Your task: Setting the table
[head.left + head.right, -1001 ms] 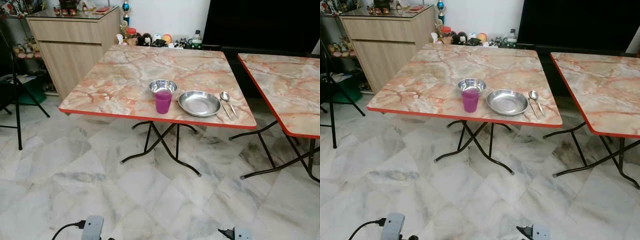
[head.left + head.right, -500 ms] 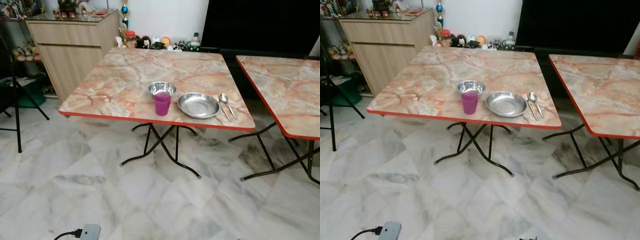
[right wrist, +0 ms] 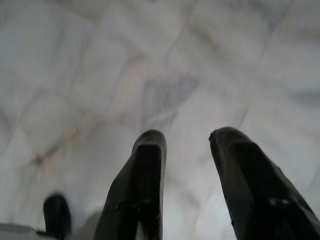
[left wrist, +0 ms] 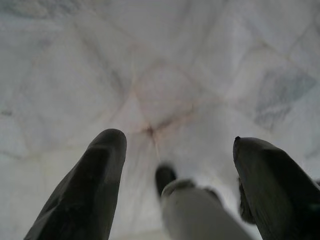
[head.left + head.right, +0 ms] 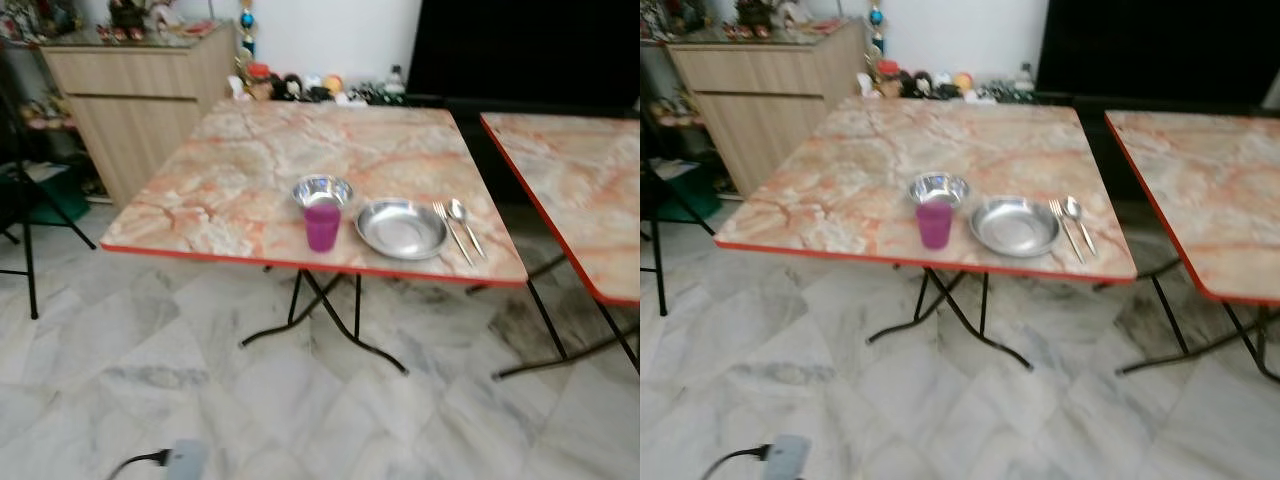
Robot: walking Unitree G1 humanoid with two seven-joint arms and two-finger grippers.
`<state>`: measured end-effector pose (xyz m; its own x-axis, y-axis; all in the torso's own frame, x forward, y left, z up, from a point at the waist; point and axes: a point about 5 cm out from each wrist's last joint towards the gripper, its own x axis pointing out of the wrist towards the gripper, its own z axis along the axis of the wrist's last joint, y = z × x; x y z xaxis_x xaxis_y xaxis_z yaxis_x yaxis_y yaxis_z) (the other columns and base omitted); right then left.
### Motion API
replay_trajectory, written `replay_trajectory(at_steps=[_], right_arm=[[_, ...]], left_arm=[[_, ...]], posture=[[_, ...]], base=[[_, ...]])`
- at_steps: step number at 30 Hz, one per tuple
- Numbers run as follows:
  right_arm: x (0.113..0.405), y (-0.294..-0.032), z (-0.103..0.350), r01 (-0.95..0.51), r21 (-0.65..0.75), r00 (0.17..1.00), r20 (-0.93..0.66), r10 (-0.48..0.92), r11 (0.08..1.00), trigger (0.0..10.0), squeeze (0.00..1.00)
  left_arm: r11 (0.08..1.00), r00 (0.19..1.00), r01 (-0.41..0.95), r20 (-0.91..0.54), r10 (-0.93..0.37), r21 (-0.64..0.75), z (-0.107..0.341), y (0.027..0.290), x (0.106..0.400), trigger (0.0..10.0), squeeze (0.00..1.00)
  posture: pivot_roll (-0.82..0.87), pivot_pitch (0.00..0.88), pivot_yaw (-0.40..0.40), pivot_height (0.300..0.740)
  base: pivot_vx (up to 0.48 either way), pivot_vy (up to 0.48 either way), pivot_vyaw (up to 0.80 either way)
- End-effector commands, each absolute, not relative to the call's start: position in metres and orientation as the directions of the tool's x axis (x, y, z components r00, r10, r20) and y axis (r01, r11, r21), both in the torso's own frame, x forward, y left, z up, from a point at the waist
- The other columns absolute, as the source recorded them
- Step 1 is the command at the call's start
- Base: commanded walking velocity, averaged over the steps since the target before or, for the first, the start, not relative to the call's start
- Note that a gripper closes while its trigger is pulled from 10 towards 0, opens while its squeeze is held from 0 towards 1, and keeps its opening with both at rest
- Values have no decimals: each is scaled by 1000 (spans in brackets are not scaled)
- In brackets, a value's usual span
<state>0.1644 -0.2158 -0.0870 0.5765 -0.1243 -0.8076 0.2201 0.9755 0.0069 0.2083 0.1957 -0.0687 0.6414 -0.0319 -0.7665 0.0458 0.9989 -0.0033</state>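
Observation:
A marble-patterned folding table (image 5: 230,190) with a red edge stands ahead of me. Near its front edge a purple cup (image 5: 322,226) stands just before a small steel bowl (image 5: 322,188). To their right lies a steel plate (image 5: 402,228), then a fork (image 5: 452,232) and a spoon (image 5: 465,221) side by side. Both arms hang down over the pale marble floor, far from the table. My left gripper (image 4: 178,141) is open with nothing between its fingers. My right gripper (image 3: 188,136) is open and empty too.
A second, similar table (image 5: 580,190) stands close on the right, with a narrow gap between the two. A wooden cabinet (image 5: 140,95) and a black folding chair are at the left. A dark screen (image 5: 530,50) and small items (image 5: 300,85) line the back wall.
The whole picture has shifted and blurred, so the camera has moved; the table sits a little lower and nearer in view. The tableware has not moved.

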Motion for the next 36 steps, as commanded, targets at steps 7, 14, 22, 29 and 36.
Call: replay_trajectory(at_steps=[7,14,22,29,36], right_arm=[[165,-209,-88,196,10,576,-811,-106,981,10000,0],[166,-209,-88,193,8,578,-809,-107,981,10000,0],[168,-208,-87,218,32,589,-801,-105,975,10000,0],[173,-206,-85,228,34,598,-794,-112,973,10000,0],[179,-211,-81,287,47,630,-761,-152,957,10000,0]], left_arm=[[999,623,34,-782,-1,26,-71,208,201,10000,0],[999,622,31,-783,0,24,-71,208,201,10000,0],[999,620,39,-784,5,37,-71,207,201,10000,0],[998,620,51,-784,-3,37,-72,205,200,10000,0],[997,612,65,-791,-11,36,-74,203,196,10000,0]], posture=[[-6,47,-30,740],[-6,58,-31,740],[-9,66,-29,740],[-15,80,-28,740],[-22,93,-34,740]], base=[[320,0,302],[319,0,800],[279,0,680],[0,0,0],[0,0,0]])
